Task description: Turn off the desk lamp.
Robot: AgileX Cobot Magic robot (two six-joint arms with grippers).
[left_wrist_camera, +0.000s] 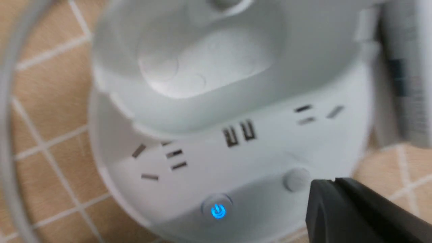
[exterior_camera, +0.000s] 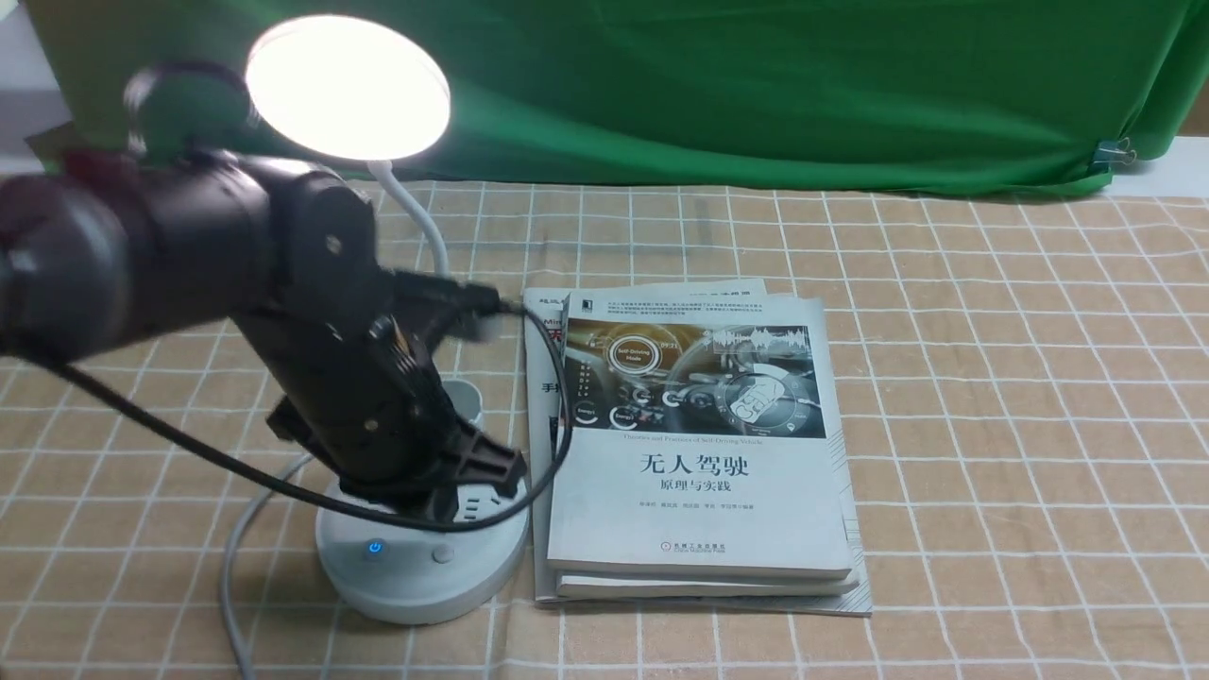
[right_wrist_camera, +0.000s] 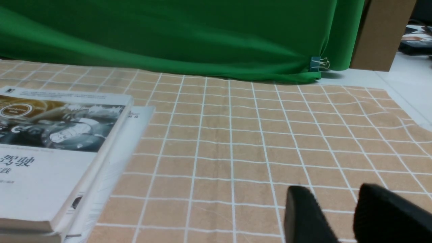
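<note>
- The desk lamp (exterior_camera: 420,590) stands to the left of the books (exterior_camera: 699,510), its round base just beside them. Only the front view shows its disc head (exterior_camera: 348,87), glowing bright white.
- The left wrist view opens up what the left arm (exterior_camera: 321,255) largely hides in the front view: the cup holder (left_wrist_camera: 209,64) and more of the socket slots (left_wrist_camera: 239,132). Both views show the power button (left_wrist_camera: 217,207) lit blue and the plain button (left_wrist_camera: 297,179) next to it.
- The left gripper (left_wrist_camera: 332,181) is over the lamp base, left of the books. Its fingertips are together, with nothing seen between them; whether it touches the lamp, I cannot tell.
- The right gripper (right_wrist_camera: 332,187) shows only in the right wrist view, to the right of the books, its fingers parted and holding nothing.
- Beyond the books hangs a green cloth (exterior_camera: 708,85), with a binder clip (exterior_camera: 1110,153) beyond them and to the right. The right wrist view adds a brown panel (right_wrist_camera: 383,33) past the clip.
- A black cable (exterior_camera: 212,458) loops across the lamp base in the front view, reaching the books' left edge.
</note>
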